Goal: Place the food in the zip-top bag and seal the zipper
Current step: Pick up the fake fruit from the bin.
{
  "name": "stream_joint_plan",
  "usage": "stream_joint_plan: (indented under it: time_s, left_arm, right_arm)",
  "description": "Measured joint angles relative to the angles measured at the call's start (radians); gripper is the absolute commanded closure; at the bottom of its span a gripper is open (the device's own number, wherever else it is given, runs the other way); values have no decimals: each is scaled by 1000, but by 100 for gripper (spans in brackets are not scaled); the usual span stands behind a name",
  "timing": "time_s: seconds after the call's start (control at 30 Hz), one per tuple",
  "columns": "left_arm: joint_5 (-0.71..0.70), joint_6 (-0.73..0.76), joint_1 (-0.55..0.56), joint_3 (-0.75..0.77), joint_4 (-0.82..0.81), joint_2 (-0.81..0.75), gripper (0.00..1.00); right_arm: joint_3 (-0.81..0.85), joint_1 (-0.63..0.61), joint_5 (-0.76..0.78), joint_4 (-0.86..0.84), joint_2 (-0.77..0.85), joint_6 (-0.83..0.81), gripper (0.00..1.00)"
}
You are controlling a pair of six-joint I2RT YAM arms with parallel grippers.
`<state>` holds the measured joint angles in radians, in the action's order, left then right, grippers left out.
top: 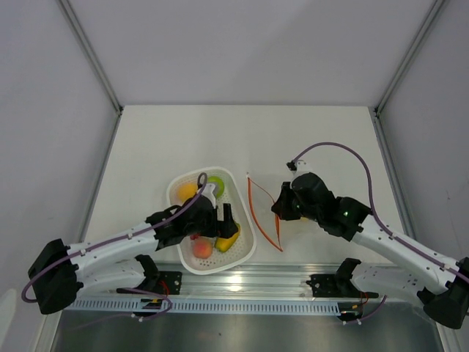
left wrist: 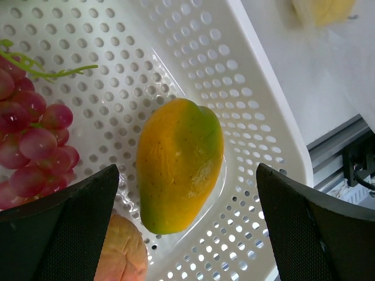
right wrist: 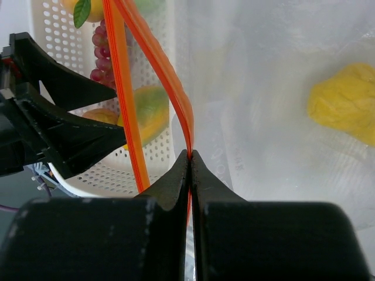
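Right tool (right wrist: 190,157) pinching zipper (right wrist: 159,67), grapes (left wrist: 29,146) cropped

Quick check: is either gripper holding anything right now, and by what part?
The right gripper is shut on the zip-top bag, pinching one side of its zipper strip. The left gripper is open above the mango, holding nothing.

A white perforated basket (top: 245,253) sits on the pale table (top: 308,139), near what looks like a metal rail (top: 242,282).

The mango (left wrist: 179,167), grapes (left wrist: 32,146) and peach (left wrist: 120,254) lie in the basket (left wrist: 263,117) — the red-orange zipper (right wrist: 153,58) of my clear bag (right wrist: 263,70) stands parted.
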<state>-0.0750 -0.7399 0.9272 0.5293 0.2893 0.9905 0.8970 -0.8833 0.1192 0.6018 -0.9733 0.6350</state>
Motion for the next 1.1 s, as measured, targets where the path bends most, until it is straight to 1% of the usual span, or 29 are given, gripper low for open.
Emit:
stream_joint_plan:
  time_s: [0.33,0.47,0.6,0.7,0.73,0.8,0.83,0.9,0.93,1.07,1.1]
  left_arm:
    - [2,-16,0,46,11,180,1]
    - [12,-26,0,58,11,227,1]
    - [27,-39,0,58,8,235,6]
    - [28,-46,0,58,5,232,12]
    - [27,-46,0,58,5,227,18]
    - [27,-46,0,58,4,214,25]
    - [27,-47,0,58,4,205,32]
    - [26,-46,0,58,5,186,40]
    - [25,-46,0,58,5,174,47]
    - [19,-37,0,58,15,140,52]
    - [16,-36,0,59,19,134,55]
  right_arm:
    - [-6,12,0,0,14,-2,100]
    - [-13,15,0,3,20,-3,100]
    - [-14,15,1,8,24,-3,100]
    - [-15,17,2,10,29,-4,100]
    - [-16,17,3,10,31,-4,100]
    - [-16,18,5,11,31,-5,100]
    - [-16,18,5,12,31,-5,100]
    - [-16,18,5,12,31,-5,100]
    - [-16,19,5,12,31,-6,100]
    - [-16,20,5,14,31,-7,100]
    - [-16,20,5,15,31,-7,100]
